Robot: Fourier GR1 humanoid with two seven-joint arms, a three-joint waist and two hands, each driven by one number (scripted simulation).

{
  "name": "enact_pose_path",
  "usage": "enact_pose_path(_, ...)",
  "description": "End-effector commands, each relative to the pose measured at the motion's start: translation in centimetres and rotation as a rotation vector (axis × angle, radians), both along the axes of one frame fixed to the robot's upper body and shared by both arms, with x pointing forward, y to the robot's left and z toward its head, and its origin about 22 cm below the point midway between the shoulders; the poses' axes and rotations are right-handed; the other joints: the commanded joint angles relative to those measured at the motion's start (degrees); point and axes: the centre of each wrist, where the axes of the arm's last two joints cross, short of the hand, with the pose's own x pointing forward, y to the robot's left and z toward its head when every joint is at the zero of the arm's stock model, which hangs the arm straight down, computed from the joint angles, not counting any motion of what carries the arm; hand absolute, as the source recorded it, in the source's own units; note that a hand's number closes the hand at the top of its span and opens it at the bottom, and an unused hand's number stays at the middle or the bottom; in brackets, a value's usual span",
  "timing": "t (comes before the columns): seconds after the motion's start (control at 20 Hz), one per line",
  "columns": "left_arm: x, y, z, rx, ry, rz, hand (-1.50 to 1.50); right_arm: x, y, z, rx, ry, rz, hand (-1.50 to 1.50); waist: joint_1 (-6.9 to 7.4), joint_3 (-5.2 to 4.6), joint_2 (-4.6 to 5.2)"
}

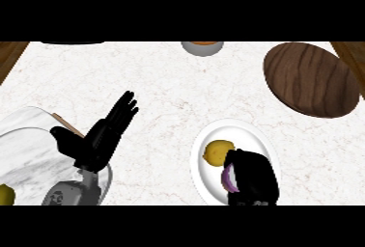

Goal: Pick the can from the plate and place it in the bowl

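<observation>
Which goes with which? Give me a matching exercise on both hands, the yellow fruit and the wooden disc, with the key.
1 left hand
2 right hand
3 yellow fruit
4 wooden disc

a lies on the white plate
b at the counter's far right
c open, fingers straight
d curled round the purple can

Pairs: 1-c, 2-d, 3-a, 4-b

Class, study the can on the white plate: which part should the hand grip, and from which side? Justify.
Probably its curved side wall, from the right. The can is mostly hidden, showing only a purple strip, and the yellow fruit sits close on its upper left, blocking that side. The right hand curls round it from the right.
</observation>
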Motion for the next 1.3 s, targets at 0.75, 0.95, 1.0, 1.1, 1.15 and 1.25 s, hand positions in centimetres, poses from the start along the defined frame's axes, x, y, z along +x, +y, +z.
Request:
enact_pose_path(0.75,1.0,-0.4,-0.7,-0.003,0.004,0.012,0.00,6.0,-4.4,1.2,-0.164,-0.185,0.009,1.50,-0.04,0.14,0.20)
enact_pose_path(0.95,0.1,-0.3,-1.6,-0.010,-0.006,0.014,0.00,4.1,-2.8,5.1,-0.072,-0.292,-0.017,1.50,-0.25,0.12,0.09)
enact_pose_path(1.0,-0.6,0.4,-0.4,-0.006,-0.002,0.019,0.00,3.7,-2.8,5.3,-0.049,-0.312,-0.028,1.50,-0.05,0.14,0.03)
enact_pose_path(1.1,-0.4,0.0,-1.1,-0.009,0.017,-0.001,0.00,3.3,-2.6,9.1,-0.038,-0.419,-0.031,1.50,-0.35,0.11,-0.05)
enact_pose_path(1.15,1.0,0.2,-0.2,-0.018,-0.003,0.022,0.00,1.6,-2.4,9.8,-0.029,-0.422,-0.031,1.50,-0.70,0.11,-0.05)
enact_pose_path(1.25,-0.2,0.1,-0.4,-0.002,0.020,0.013,0.00,1.9,-3.2,13.2,-0.071,-0.524,-0.061,1.50,-0.35,0.10,-0.13)
